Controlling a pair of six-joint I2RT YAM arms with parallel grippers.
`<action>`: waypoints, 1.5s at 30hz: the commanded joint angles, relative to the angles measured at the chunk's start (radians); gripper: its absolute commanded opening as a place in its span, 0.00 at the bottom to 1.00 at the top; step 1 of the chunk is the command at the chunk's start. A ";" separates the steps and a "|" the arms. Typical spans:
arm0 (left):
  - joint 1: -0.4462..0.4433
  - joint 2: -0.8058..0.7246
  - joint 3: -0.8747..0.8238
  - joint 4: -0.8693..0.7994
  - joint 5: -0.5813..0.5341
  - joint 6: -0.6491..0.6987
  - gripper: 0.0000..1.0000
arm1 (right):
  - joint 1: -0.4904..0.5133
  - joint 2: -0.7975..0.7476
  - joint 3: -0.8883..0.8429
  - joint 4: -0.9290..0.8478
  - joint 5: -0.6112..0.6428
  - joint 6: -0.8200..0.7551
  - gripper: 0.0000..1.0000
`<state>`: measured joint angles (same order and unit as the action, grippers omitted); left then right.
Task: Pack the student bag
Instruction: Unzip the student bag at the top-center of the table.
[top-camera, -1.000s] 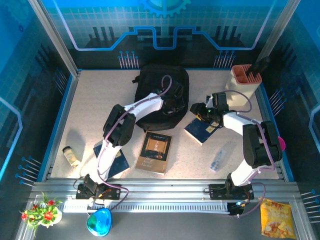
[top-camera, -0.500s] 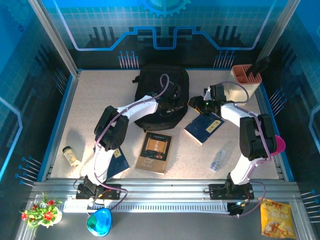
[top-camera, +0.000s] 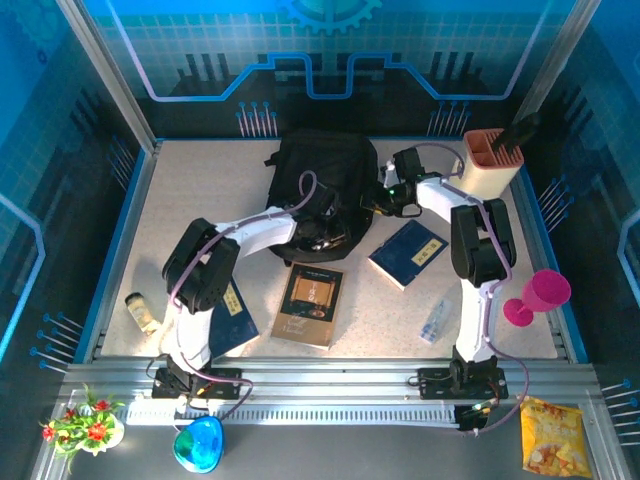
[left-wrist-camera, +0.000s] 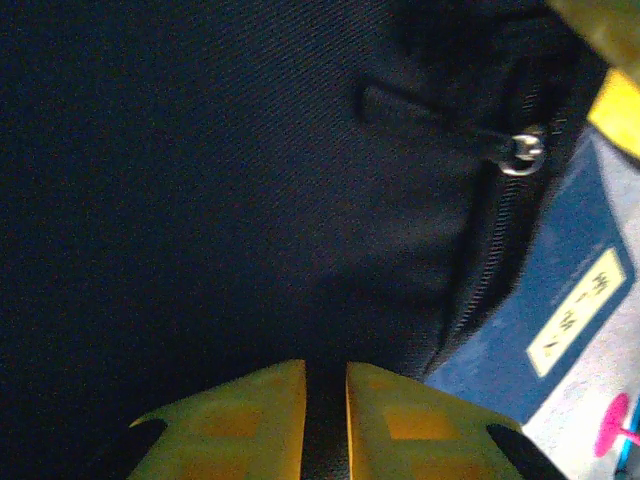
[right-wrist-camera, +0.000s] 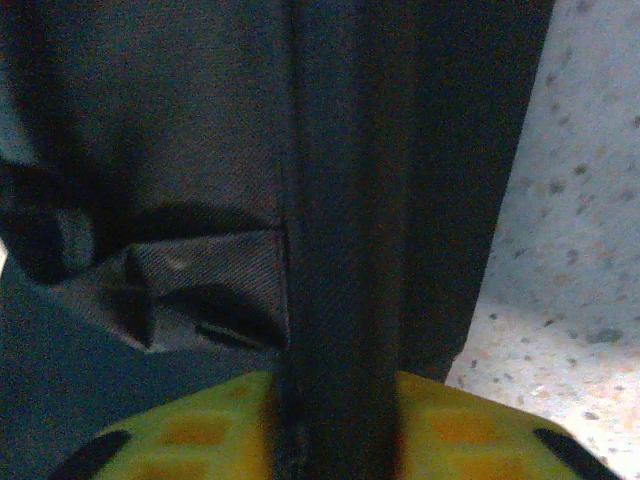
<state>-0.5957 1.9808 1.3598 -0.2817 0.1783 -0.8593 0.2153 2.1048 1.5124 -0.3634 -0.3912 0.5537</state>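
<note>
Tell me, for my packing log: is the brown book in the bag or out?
Out. The brown book lies flat on the table, near the bag, its whole cover showing.

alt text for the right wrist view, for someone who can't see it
The right gripper, yellow-fingered, clamps a vertical black band of the student bag at bottom centre. Dark bag fabric lies to the left, speckled table to the right.
</note>
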 joint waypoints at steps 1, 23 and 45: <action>0.003 -0.034 -0.091 -0.058 -0.032 0.002 0.17 | 0.018 0.029 0.041 0.012 -0.102 0.009 0.22; 0.168 -0.177 -0.266 0.222 0.085 -0.134 0.33 | 0.081 -0.072 -0.299 0.696 -0.276 0.407 0.07; 0.174 -0.001 -0.168 0.400 0.130 -0.310 0.25 | 0.081 -0.068 -0.342 0.765 -0.300 0.446 0.07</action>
<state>-0.4271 1.9545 1.1576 0.0856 0.2779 -1.1538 0.2935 2.0830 1.1774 0.3450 -0.6384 0.9852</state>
